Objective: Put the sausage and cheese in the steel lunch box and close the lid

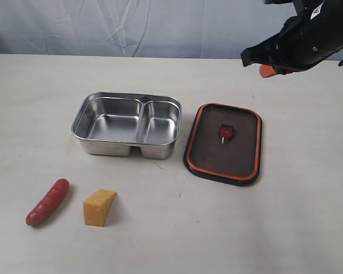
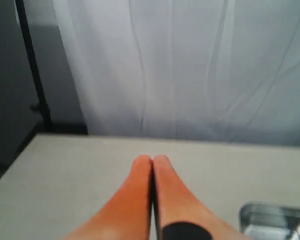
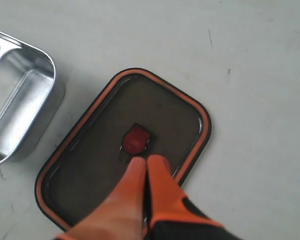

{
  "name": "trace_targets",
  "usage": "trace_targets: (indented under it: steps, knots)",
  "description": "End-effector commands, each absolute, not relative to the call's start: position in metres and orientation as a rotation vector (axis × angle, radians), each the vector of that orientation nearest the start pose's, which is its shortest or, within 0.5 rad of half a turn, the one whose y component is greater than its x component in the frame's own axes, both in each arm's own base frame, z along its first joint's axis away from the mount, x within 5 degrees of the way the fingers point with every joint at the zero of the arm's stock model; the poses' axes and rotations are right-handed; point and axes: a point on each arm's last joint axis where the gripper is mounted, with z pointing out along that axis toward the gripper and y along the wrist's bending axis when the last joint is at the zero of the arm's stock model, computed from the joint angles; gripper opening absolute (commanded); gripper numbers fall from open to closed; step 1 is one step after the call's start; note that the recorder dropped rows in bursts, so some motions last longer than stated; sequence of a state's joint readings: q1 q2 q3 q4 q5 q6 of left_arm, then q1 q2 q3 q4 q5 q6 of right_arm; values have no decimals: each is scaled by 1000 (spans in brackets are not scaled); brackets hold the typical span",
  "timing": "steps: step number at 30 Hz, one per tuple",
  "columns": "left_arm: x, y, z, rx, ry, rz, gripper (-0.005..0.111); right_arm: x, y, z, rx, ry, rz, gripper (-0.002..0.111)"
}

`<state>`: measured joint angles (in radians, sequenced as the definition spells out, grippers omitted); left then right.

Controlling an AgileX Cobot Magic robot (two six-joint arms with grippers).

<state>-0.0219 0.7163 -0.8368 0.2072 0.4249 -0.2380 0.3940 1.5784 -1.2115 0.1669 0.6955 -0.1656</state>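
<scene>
Pale table (image 1: 286,228), white curtain (image 1: 131,25) behind.

Exterior view: the box (image 1: 127,124) stands open, both compartments empty. The lid (image 1: 223,144) lies flat just right of the box, not touching it, seal side up with the valve (image 1: 225,133) showing. I judge it is parked there to keep the box mouth free. The sausage (image 1: 47,201) and cheese (image 1: 99,207) lie in front of the box toward its left end, side by side but apart. Each has bare table around it for fingers to come down. The right gripper (image 1: 267,69) hangs high, right of the box and beyond the lid. The left arm is not seen here.

Left wrist view: the left gripper (image 2: 151,161) has its fingers pressed together with nothing between them. It points at the curtain, and a corner of the box (image 2: 275,220) shows close by.

Right wrist view: the right gripper (image 3: 147,161) also has its fingers pressed together and is empty, over the lid near the valve. A strip of table separates the lid from the box's end.

Judgement: nothing is loaded yet. The food goes in first, and the left arm's side suits it.
</scene>
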Motion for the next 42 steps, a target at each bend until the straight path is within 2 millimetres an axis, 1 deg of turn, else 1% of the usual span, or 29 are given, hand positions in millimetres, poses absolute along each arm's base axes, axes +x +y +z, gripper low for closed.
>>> trace_targets:
  steps: [1, 2, 3, 5, 8, 9, 11, 15, 17, 19, 20, 21, 22, 23, 24, 25, 27, 29, 30, 32, 35, 39, 42]
  knots:
    - [189, 0, 379, 35, 2238, 50, 0, 308, 136, 285, -611, 2475, 255, -1]
    - [198, -4, 371, 93, 2330, 20, 0, 309, 136, 285, -613, 2475, 252, -1]
    - [205, -7, 364, 150, 2392, -2, 0, 309, 136, 285, -618, 2473, 244, -1]
    - [217, -15, 347, 257, 2506, -100, 0, 309, 135, 285, -626, 2471, 232, -1]
    - [229, -25, 320, 309, 2671, -267, 0, 309, 135, 284, -629, 2475, 229, -1]
    - [231, -27, 314, 319, 2713, -294, 0, 309, 135, 284, -629, 2475, 229, -1]
    - [235, -27, 297, 335, 2825, -322, 0, 308, 135, 284, -630, 2479, 229, -1]
    - [240, -26, 266, 340, 2964, -332, 0, 309, 135, 284, -630, 2480, 229, -1]
    - [242, -26, 252, 326, 2998, -349, 0, 309, 135, 283, -633, 2481, 224, -1]
    - [243, -28, 244, 316, 3025, -392, 0, 310, 135, 281, -634, 2487, 223, -1]
    - [242, -31, 237, 391, 3028, -446, 0, 311, 135, 279, -647, 2488, 204, -1]
    - [242, -33, 235, 420, 3024, -470, 0, 311, 135, 278, -649, 2489, 201, -1]
    - [241, -36, 231, 491, 3005, -523, 1, 311, 134, 279, -652, 2488, 196, -1]
    - [241, -37, 231, 507, 2998, -541, 4, 311, 134, 279, -652, 2488, 196, -1]
    - [242, -37, 230, 515, 2986, -550, 12, 312, 135, 278, -652, 2490, 196, -1]
    - [243, -37, 230, 512, 2980, -545, 16, 312, 135, 278, -652, 2490, 196, -1]
    - [244, -37, 230, 508, 2970, -534, 39, 312, 135, 277, -655, 2493, 193, -1]
    - [245, -37, 229, 499, 2968, -526, 53, 313, 135, 276, -654, 2491, 193, -1]
    - [246, -36, 227, 502, 2975, -523, 55, 313, 135, 275, -654, 2493, 193, -1]
    - [249, -35, 218, 519, 3014, -513, 55, 314, 135, 274, -655, 2498, 192, -1]
    - [258, -36, 198, 567, 3061, -468, 55, 314, 135, 274, -655, 2498, 192, -1]
    - [260, -52, 182, 658, 3095, -473, 55, 314, 135, 274, -653, 2499, 193, -1]
    - [263, -64, 172, 744, 3083, -425, 55, 314, 135, 274, -655, 2498, 192, -1]
